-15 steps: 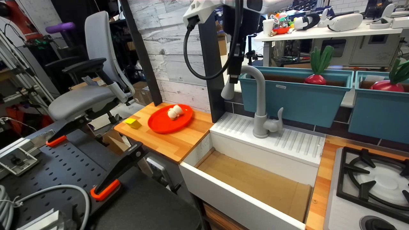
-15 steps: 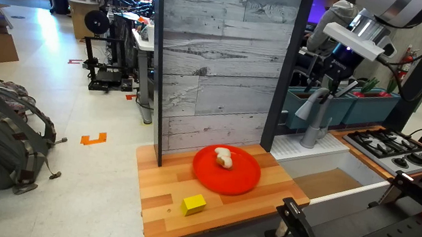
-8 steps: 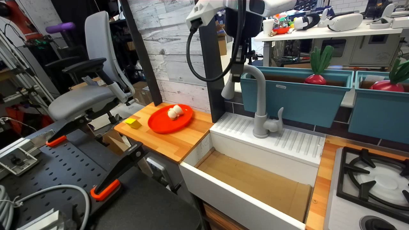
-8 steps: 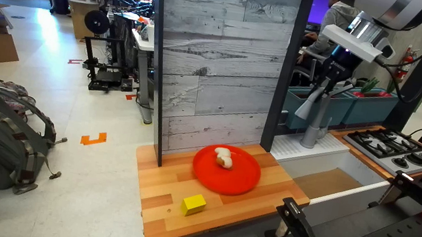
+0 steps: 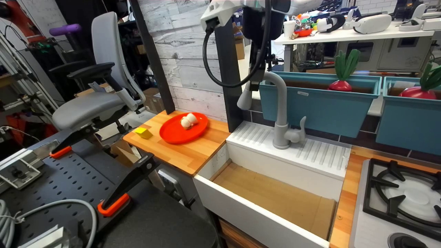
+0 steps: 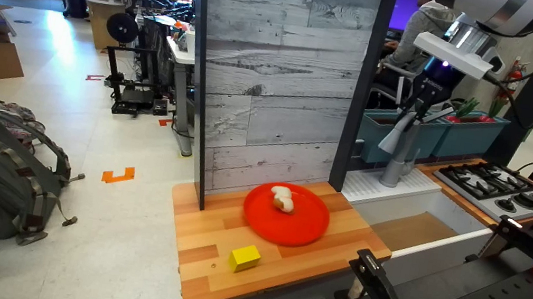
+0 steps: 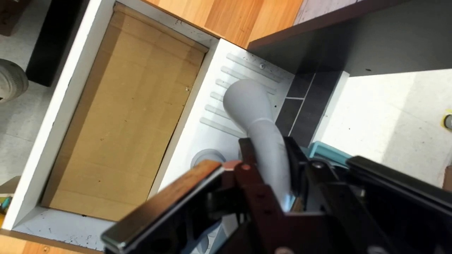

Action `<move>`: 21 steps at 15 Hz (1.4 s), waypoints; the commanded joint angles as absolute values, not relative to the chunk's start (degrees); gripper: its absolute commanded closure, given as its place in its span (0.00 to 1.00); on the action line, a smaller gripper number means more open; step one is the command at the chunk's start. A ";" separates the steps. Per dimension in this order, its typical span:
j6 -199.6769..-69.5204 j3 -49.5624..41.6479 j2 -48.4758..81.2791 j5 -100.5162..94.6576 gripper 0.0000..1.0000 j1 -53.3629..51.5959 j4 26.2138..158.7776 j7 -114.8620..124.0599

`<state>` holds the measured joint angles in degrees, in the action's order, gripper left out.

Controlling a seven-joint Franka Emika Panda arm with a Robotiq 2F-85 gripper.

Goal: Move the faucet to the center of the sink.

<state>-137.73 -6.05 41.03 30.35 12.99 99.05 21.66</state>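
Note:
The faucet (image 5: pixel 281 103) is a matte grey gooseneck tap standing upright on the ribbed back ledge, with a side lever. It also shows in an exterior view (image 6: pixel 393 169). Its spout head (image 7: pixel 247 100) hangs over the ribbed ledge toward the wooden counter, not over the basin. The sink (image 5: pixel 275 196) is white with a tan bottom and also shows in the wrist view (image 7: pixel 130 106). My gripper (image 7: pixel 267 141) has one finger on each side of the spout's arch, both against it, and looks shut on it. The exact contact is partly hidden in both exterior views.
Teal bins (image 5: pixel 317 110) with radish toys stand right behind the faucet. A dark post (image 5: pixel 231 89) rises beside the ledge. A stove (image 5: pixel 410 196) flanks the sink. A red plate (image 5: pixel 172 136) and a yellow block (image 5: pixel 143 133) lie on the wooden counter.
My gripper has shifted slightly and the spout head has swung a little with it, left in an exterior view and right in an exterior view. The faucet's base stays in place.

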 commanded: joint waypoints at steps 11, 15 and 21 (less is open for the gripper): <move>-120.96 -11.20 39.99 11.90 0.94 15.58 93.94 7.98; -118.83 -11.91 41.02 8.72 0.94 15.80 91.68 6.48; -117.69 -12.37 41.22 5.99 0.94 15.38 90.94 4.79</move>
